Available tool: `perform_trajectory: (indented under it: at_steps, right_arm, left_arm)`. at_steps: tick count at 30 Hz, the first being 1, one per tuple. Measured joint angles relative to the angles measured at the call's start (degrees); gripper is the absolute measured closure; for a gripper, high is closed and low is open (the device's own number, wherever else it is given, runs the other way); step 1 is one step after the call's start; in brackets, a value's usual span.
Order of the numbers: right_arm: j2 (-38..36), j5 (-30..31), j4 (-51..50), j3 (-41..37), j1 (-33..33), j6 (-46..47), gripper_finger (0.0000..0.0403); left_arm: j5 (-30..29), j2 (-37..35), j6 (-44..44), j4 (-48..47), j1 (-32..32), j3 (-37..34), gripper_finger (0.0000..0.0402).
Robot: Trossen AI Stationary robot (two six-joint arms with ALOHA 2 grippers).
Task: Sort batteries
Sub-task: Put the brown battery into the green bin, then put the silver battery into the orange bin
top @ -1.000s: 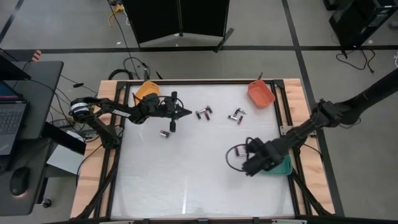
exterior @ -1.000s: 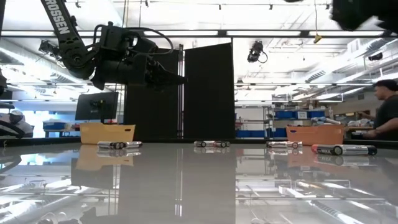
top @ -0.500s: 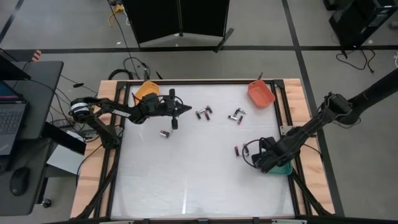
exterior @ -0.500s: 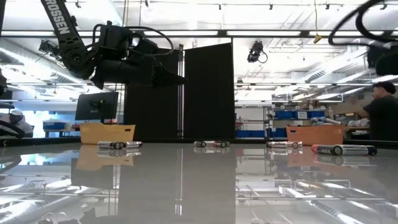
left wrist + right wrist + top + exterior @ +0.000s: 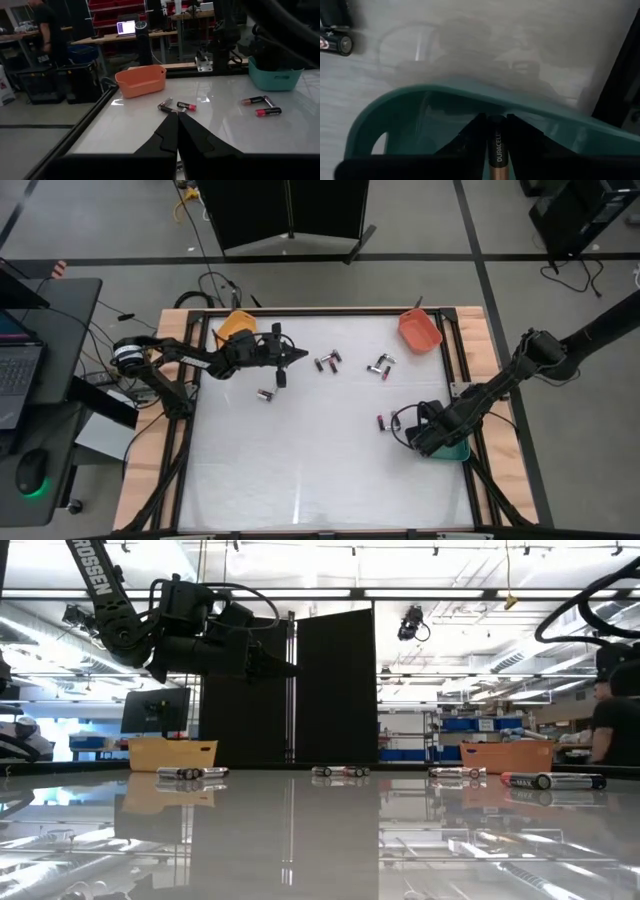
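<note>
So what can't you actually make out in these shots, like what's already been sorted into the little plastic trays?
- Green plastic tray: in the high view the right gripper covers most of it; its contents are hidden.
- Right wrist view: a copper-and-black Duracell battery sits between the fingers, its lower end cut off by the picture's edge.
- Orange plastic tray: the low view shows only its wall.
- Small cylindrical batteries: too small in the high view to tell sizes.
</note>
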Motion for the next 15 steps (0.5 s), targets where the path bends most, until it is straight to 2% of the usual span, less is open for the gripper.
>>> perform_trajectory:
  at_steps: [10, 15]
  right_arm:
    - [0.0, -0.3, -2.9, 3.3, 0.0, -4.2, 0.0253]
    - [0.0, -0.3, -9.5, 9.5, 0.0, -7.6, 0.0249]
  left_arm:
    - [-1.2, 0.0, -1.6, -1.0, 0.0, 0.4, 0.0389]
    - [-1.8, 0.0, -2.1, -10.2, -0.1, 4.4, 0.0389]
